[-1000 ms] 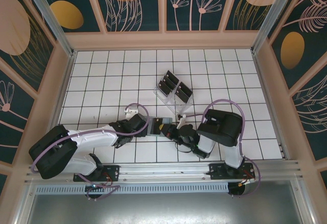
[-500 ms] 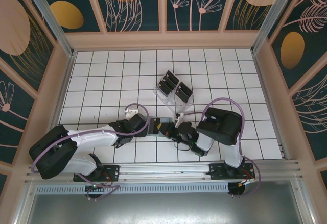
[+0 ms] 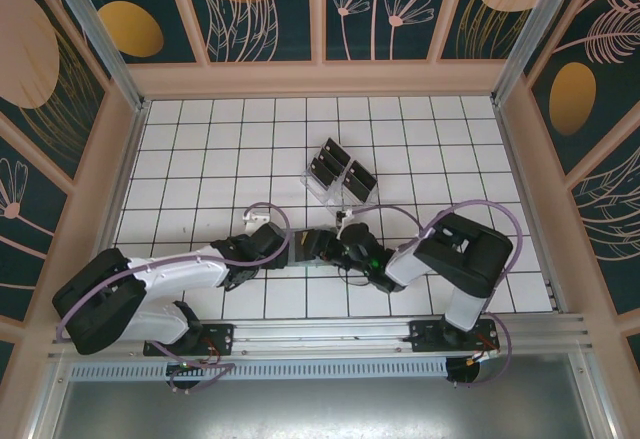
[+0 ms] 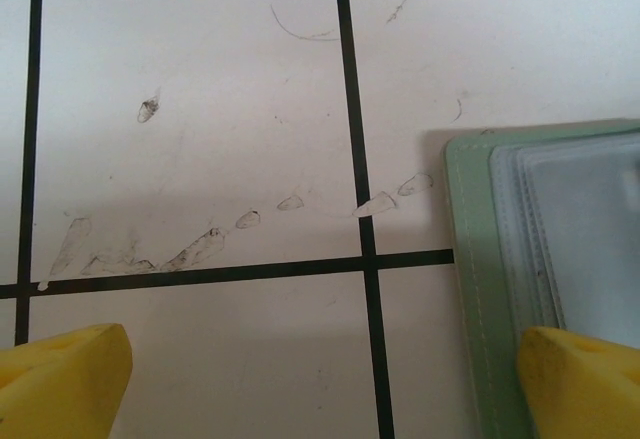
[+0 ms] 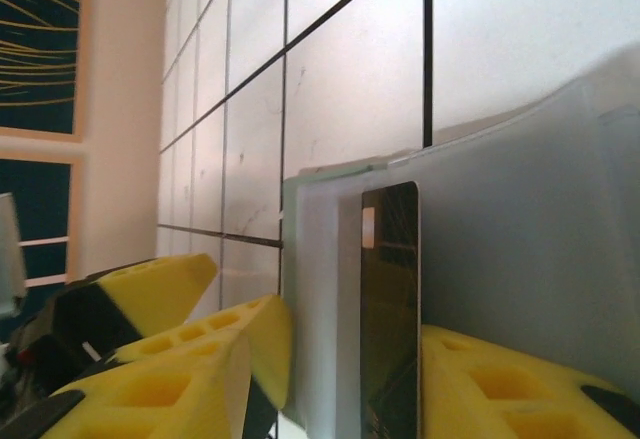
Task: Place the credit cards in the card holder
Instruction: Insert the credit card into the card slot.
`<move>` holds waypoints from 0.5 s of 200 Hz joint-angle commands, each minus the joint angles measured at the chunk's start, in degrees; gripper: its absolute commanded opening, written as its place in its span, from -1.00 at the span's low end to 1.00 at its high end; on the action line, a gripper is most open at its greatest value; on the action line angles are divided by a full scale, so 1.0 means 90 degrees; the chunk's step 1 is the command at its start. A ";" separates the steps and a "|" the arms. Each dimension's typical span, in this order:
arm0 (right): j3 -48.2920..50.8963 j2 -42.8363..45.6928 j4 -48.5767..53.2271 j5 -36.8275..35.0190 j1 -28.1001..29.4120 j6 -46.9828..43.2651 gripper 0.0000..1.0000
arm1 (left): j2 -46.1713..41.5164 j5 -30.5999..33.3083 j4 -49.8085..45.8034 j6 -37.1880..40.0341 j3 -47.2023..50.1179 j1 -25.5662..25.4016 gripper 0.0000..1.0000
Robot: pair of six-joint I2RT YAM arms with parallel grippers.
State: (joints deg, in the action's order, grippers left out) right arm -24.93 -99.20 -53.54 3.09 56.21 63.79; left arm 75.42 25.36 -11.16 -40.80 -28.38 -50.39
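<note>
Both arms reach inward to the near middle of the white gridded table (image 3: 200,149). There the left gripper (image 3: 287,249) and the right gripper (image 3: 335,244) face each other across the card holder (image 3: 308,243). The card holder lies opened on the table between them, sage-green outside and paler inside. In the left wrist view I read the left gripper's jaws as wide apart. One yellow fingertip (image 4: 60,384) sits over bare tile. The other sits over the near edge of the card holder, whose green border and clear inner sleeves occupy the right side of that view. I cannot tell whether that fingertip presses on the holder. In the right wrist view the right gripper's jaws are apart, with one credit card (image 5: 390,309) standing on edge between them against a pale panel of the card holder. The finger on the right side lies just beside the card, and I cannot tell whether it touches. The opposite finger is clear of the card, with the holder's panel between the two. Farther back on the table, close behind the right gripper, a clear rack (image 3: 325,191) holds several more dark cards (image 3: 358,181) in its slots.
</note>
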 commanded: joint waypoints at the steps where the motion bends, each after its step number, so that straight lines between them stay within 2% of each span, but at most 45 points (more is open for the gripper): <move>1: -0.0337 0.0352 0.1876 -0.0191 -0.0083 -0.0640 -0.07 | -0.0246 0.0077 -0.0280 -0.0106 -0.0019 -0.0044 0.97; 52: -0.1375 0.0714 0.4038 -0.0412 -0.0093 -0.1472 -0.04 | -0.0518 0.0231 -0.0468 -0.0183 -0.0119 -0.0037 0.97; 100: -0.1813 0.0706 0.4763 -0.0579 -0.0136 -0.1923 -0.12 | -0.0693 0.0230 -0.0546 -0.0394 0.0051 -0.0040 0.97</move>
State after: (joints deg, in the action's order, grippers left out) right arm -38.94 -93.67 -17.52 0.01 55.70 50.52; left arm 70.59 26.06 -14.11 -42.33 -28.45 -50.37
